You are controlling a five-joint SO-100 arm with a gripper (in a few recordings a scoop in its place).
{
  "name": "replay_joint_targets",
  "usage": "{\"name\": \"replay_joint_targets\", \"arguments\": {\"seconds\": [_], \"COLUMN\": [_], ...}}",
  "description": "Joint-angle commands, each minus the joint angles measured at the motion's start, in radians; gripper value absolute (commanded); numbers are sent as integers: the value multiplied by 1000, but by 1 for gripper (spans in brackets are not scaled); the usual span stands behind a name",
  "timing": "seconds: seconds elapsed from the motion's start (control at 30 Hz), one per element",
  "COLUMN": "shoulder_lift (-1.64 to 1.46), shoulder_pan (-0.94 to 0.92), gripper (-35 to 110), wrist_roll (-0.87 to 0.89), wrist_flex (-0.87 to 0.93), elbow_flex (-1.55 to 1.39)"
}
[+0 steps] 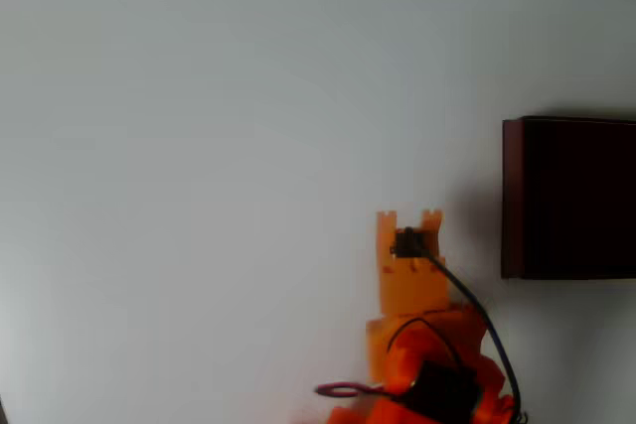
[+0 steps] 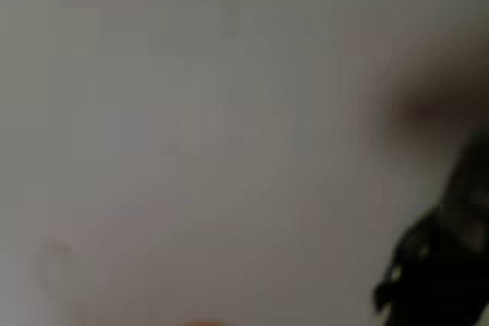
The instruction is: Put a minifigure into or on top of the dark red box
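In the overhead view the orange plastic arm [image 1: 422,345] reaches up from the bottom edge of the picture, right of centre, over a plain white desk [image 1: 199,146]. Its gripper [image 1: 408,217] points toward the top of the picture, and two short orange prongs stand side by side at its far end with a narrow gap between them; from this height I cannot tell whether the jaws are released or clenched, nor whether anything sits between them. A small dark part sits just behind the prongs, and a black cable [image 1: 477,315] runs from it down and to the right along the arm. A thin dark red loop [image 1: 340,390] sticks out to the left of the arm's base near the bottom edge. The large rectangular dark red box [image 1: 512,196], with its nearly black interior, rests on the desk at the right edge of the picture, cut off by the frame, and lies to the right of the gripper and apart from it. The wrist view is badly blurred: pale desk surface [image 2: 191,112] covers most of it, and a dark, shapeless mass [image 2: 439,265] rises at the lower right corner, with a soft shadow above it. The tiny minifigure cannot be made out with any certainty in either view.
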State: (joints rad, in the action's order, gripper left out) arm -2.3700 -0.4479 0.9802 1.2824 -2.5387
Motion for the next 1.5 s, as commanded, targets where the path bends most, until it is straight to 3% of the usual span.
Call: {"name": "replay_joint_targets", "arguments": {"seconds": [0.0,0.5,0.9,1.47], "shoulder_lift": [15,126,130,-52], "shoulder_pan": [-38,-106,-353,-311], "gripper": [34,34,34,34], "wrist_roll": [-17,57,-98,-109], "wrist_flex": [-21,-81,-117,-72], "elbow_flex": [-26,-55,-75,-187]}}
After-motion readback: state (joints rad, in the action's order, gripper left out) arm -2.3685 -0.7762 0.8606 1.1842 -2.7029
